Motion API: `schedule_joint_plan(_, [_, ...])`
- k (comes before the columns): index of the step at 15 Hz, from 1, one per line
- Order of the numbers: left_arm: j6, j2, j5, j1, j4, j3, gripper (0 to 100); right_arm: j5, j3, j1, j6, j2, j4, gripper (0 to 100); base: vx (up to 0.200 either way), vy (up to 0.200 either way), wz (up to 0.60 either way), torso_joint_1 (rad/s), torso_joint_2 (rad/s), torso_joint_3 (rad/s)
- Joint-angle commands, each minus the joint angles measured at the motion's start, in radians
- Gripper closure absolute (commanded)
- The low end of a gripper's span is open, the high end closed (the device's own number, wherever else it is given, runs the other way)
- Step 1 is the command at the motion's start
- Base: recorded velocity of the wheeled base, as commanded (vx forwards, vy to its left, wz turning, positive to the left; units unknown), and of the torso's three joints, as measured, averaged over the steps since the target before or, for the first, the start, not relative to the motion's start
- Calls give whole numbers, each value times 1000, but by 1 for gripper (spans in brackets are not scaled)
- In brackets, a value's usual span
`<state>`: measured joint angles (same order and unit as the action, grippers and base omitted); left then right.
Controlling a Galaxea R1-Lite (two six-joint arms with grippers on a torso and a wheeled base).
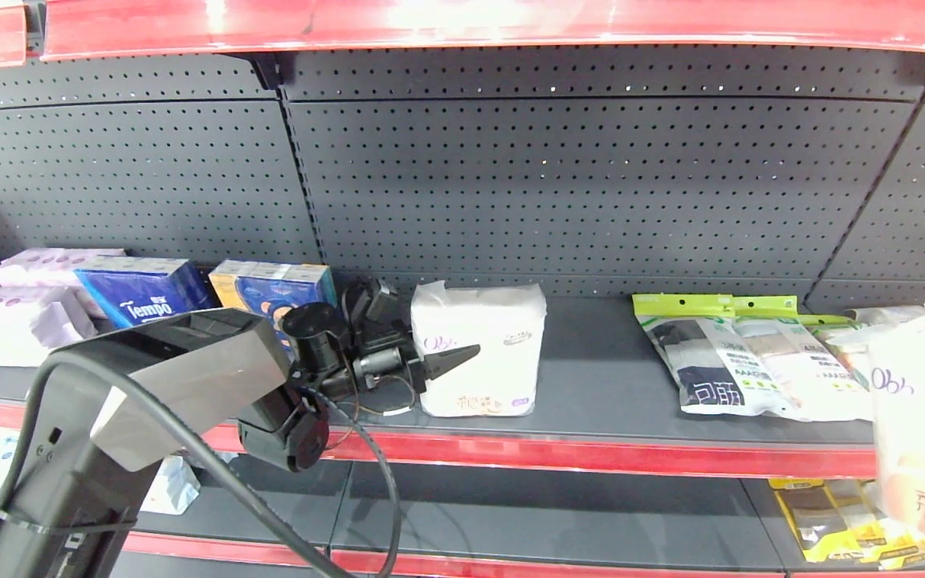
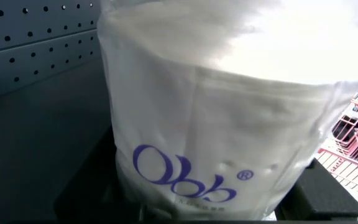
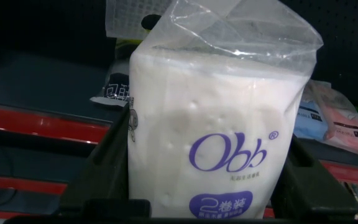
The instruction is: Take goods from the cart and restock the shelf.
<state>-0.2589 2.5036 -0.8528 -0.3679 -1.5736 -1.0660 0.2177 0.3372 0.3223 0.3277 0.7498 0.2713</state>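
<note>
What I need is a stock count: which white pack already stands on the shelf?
The middle white pack, standing on the shelf by the left gripper; the other pack is held in the right gripper.

Dark red-edged shelf [image 1: 607, 377], tissue packs [image 1: 145, 291] at left, white roll pack [image 1: 478, 347] mid-shelf, flat packets [image 1: 739, 361] at right

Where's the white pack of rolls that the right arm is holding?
In the head view the white pack hangs at the far right, before the shelf edge, right of the green-topped bags; the right wrist view shows it between the jaws.
</note>
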Motion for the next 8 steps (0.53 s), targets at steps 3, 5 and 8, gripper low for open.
schedule_joint_plan(3, [18, 9, -26, 0, 3, 1, 100, 0, -1, 0, 1, -1, 0, 100, 0, 0, 0, 0, 0, 0])
schedule_joint_plan(5, [40, 21, -72, 1, 3, -5, 100, 0, -4, 0, 1, -3, 0, 100, 0, 0, 0, 0, 0, 0])
schedule_joint_plan(8, [50, 26, -75, 3, 3, -6, 100, 0, -4, 0, 1, -1, 0, 100, 0, 0, 0, 0, 0, 0])
